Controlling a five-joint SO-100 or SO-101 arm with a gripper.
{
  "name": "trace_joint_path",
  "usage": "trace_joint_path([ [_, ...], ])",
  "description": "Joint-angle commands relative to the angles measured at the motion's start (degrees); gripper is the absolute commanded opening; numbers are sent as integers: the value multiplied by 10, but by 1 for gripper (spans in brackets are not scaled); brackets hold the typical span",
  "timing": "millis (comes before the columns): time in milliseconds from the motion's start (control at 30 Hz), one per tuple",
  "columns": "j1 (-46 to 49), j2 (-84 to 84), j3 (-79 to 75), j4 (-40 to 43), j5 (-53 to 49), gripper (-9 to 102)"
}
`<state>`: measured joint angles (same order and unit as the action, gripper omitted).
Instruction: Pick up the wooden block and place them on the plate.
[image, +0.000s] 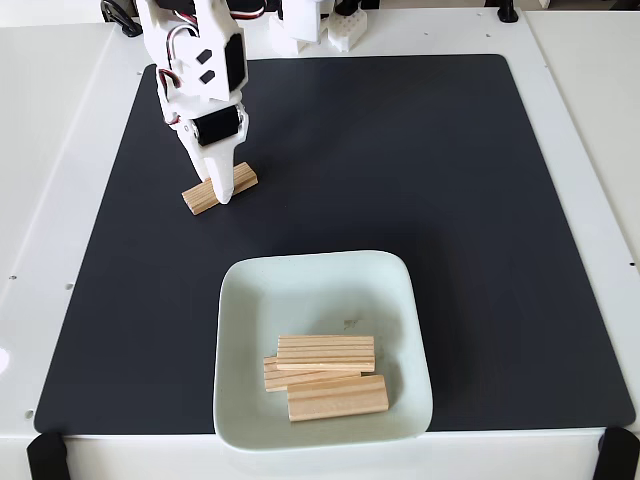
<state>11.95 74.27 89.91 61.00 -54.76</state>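
Now the white end effector (222, 190) stands low over one wooden block (219, 189) that lies on the black mat (420, 180) near the far left corner of the tabletop (60, 150). Its fingers are down at the block, but I cannot tell if they grip it. Three more blocks (326, 375) lie stacked together in the plate (300, 280), at the near edge of the mat.

Three blocks (325, 375) in plate (300, 275) (fourth (200, 196) behind-left, on mat (400, 180))
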Motion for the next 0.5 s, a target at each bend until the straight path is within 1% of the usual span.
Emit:
trace_joint_path([
  [0, -2, 30, -16, -1, 3, 0],
  [233, -31, 171, 61, 0, 14, 0],
  [367, -70, 265, 112, -2, 98, 0],
  [467, -107, 312, 122, -2, 161, 0],
])
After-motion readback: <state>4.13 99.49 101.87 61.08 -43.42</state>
